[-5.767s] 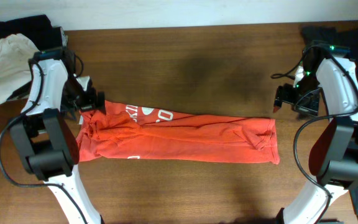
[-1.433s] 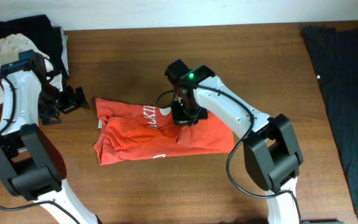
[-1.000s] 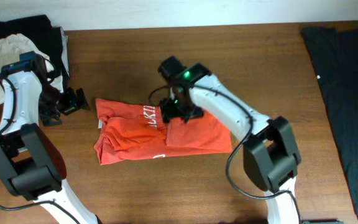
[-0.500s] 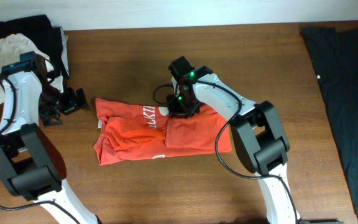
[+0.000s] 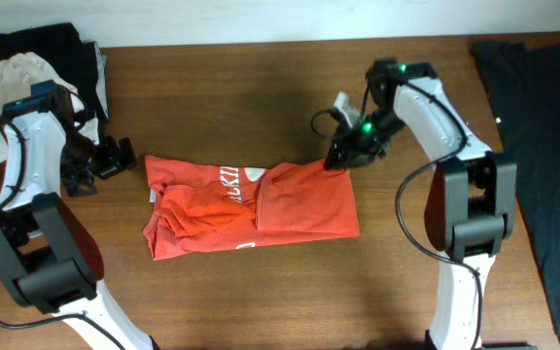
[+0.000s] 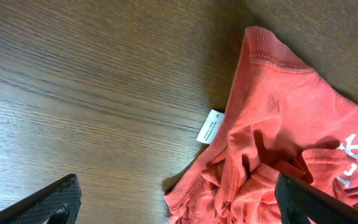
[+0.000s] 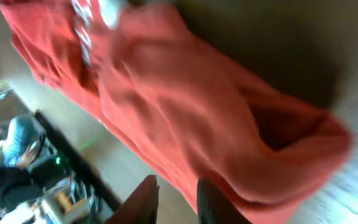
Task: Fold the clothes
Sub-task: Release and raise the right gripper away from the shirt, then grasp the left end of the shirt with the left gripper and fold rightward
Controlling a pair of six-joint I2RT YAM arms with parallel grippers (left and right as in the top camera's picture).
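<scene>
Two layers show on the red shirt, which lies centre-left in the overhead frame. Its right half sits doubled over the printed middle, a straight edge running down beside the white lettering, while the left end is bunched and wrinkled. I judge the fold half made, with the rumpled end yet to be squared. My right claw sits at the upper right corner of the cloth, touching it or just above. The wrist view is smeared, so I cannot tell whether it pinches the fabric or is free of it. That corner is where a fold gets laid or tugged flat, which I take as my reason for being there. My left claw hovers just off the shirt's left edge, spread wide and grasping nothing, near the small white label, placed, I think, to take that end next. Around them the wooden surface carries a heap of white and black garments in the upper left and a dark cloth along the right edge, likely awaiting their turn.
</scene>
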